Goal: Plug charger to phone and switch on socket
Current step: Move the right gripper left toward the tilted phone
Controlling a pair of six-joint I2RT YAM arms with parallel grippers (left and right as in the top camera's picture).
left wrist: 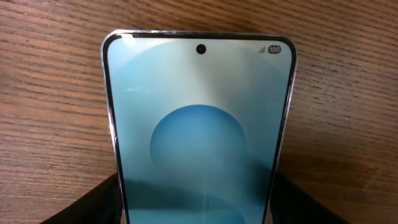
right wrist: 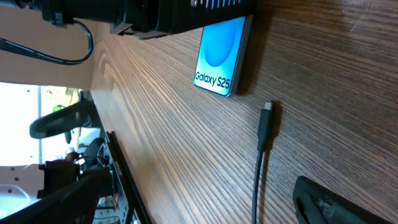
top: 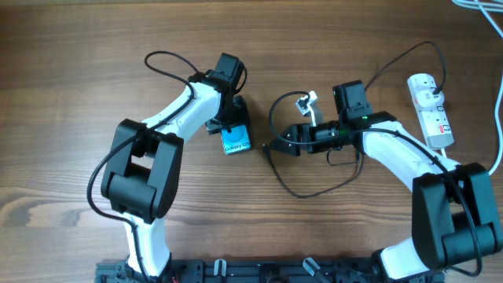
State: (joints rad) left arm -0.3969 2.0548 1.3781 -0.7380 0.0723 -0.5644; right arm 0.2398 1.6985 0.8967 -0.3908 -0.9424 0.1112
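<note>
The phone (top: 236, 141) lies flat on the wooden table, cyan screen lit, with a white band reading "Galaxy S25". My left gripper (top: 228, 119) is shut on its far end; in the left wrist view the phone (left wrist: 199, 112) fills the frame with a black finger on each side of my left gripper (left wrist: 196, 193). The charger's black plug tip (right wrist: 267, 109) lies on the table a short way from the phone's (right wrist: 219, 53) near end, apart from it. My right gripper (right wrist: 202, 186) is open, its fingers above the table near the black cable's plug end. The socket (top: 429, 110) lies at the far right.
The black cable loops over the table around my right gripper (top: 284, 140). A thicker white cable (top: 481, 12) crosses the top right corner. The robot base rail (top: 259, 271) runs along the front edge.
</note>
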